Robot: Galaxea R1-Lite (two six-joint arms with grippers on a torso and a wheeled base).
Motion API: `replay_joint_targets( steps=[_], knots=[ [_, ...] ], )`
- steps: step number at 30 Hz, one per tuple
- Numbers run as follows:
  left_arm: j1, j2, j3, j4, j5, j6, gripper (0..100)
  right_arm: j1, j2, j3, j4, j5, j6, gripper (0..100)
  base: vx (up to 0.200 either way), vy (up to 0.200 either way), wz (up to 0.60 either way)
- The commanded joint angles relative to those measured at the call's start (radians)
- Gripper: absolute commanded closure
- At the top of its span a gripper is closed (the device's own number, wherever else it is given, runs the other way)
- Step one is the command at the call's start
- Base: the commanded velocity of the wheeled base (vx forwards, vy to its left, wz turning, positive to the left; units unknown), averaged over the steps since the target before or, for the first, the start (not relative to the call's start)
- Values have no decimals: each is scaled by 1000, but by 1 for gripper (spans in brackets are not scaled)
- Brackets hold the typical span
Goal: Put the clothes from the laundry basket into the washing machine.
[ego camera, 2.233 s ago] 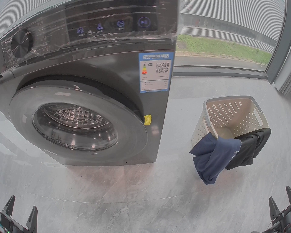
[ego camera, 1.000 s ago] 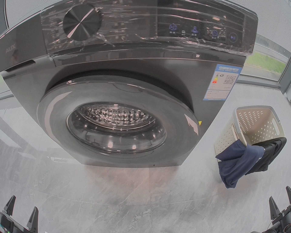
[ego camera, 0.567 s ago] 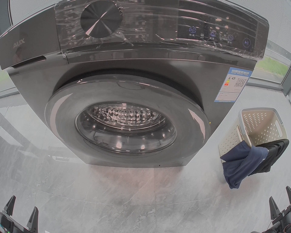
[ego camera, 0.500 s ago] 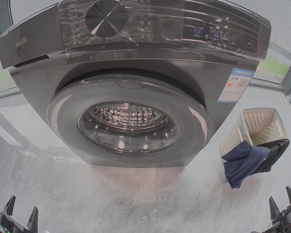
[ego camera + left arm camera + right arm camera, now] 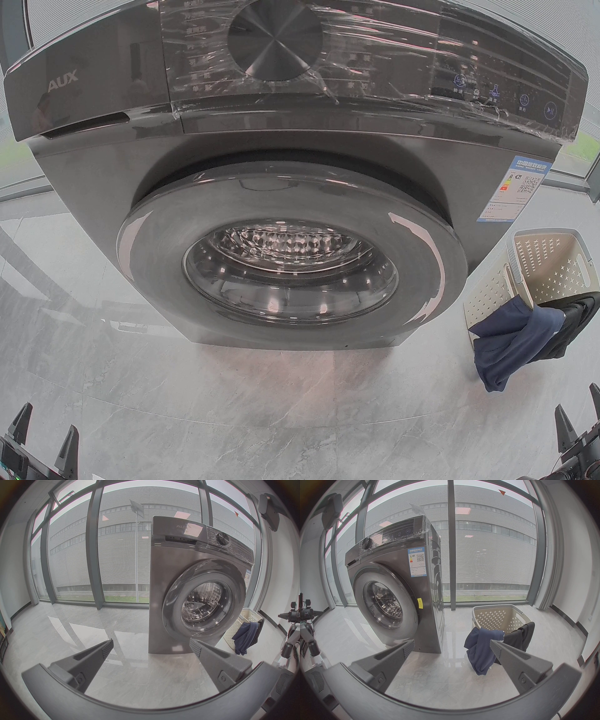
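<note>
We're squared up in front of the washing machine, which takes up the centre and top of the head view. Its round door sits closed, glass porthole facing us. Through that glass we see bare drum metal, no fabric.

At the right edge of the frame, just beside the machine's right-hand corner, the laundry basket stands on the floor. A navy garment hangs over its near rim and trails down the outside. A black garment is draped over the rim right next to it, touching it. Whether more lies inside, we can't tell.

In the lower left corner, the left gripper hangs low with its fingers spread wide and nothing between them. Lower right corner, same story: the right gripper is parted and empty, well apart from the basket but the nearer of the two to it.

So we read this as the opening phase: lined up, no garment picked, door not yet opened. As we judge it, the next move calls for getting that door open first, likely with the left arm. The right arm can then go for the navy garment at the rim. The catch: we can't make out a handle on the door, and loose cloth wants a pinch on a bunched fold.
</note>
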Motion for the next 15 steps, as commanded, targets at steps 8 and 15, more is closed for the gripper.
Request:
replay_joint_targets(
  steps=[8,15],
  knots=[
    [0,-15,16,0,0,1,0,0,-17,18,0,0,0,0,0,0,0],
    [0,-15,16,0,2,1,0,0,-17,18,0,0,0,0,200,0,0]
  ],
)
